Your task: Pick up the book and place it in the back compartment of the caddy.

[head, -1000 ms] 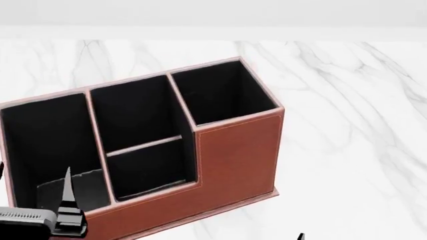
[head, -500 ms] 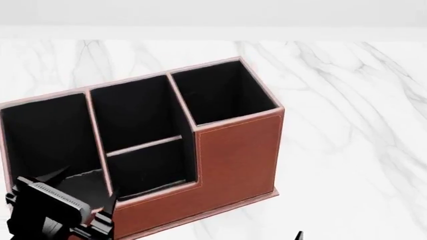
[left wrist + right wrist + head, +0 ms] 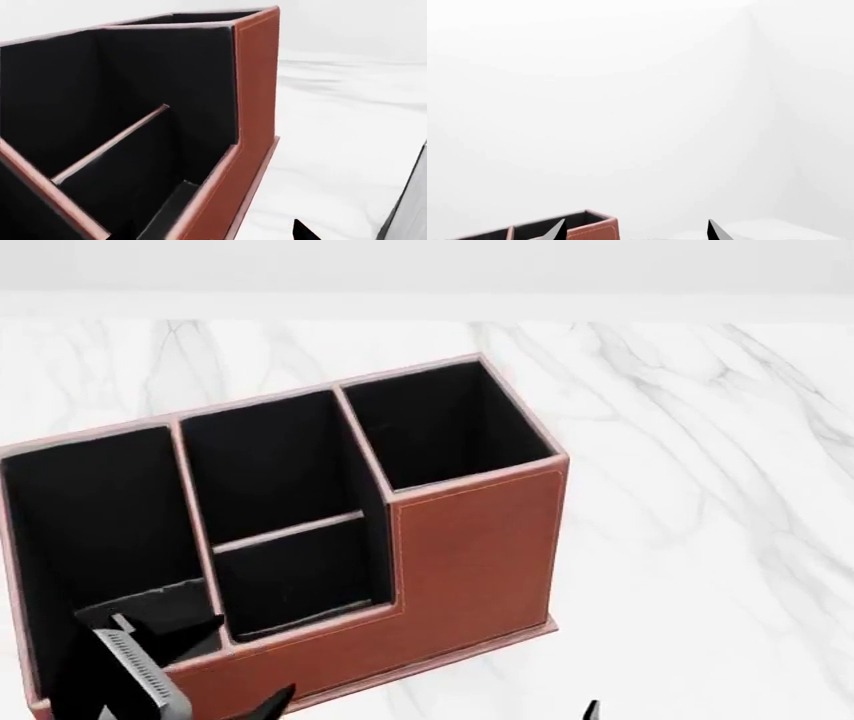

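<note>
Left hand (image 3: 200,665) open, empty, low beside caddy (image 3: 467,560).

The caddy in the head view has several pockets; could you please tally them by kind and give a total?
Pockets of the caddy:
Long full-depth pocket: 1
Tall square pocket: 1
Half-depth pockets either side of the cross divider: 2
Total: 4
</note>
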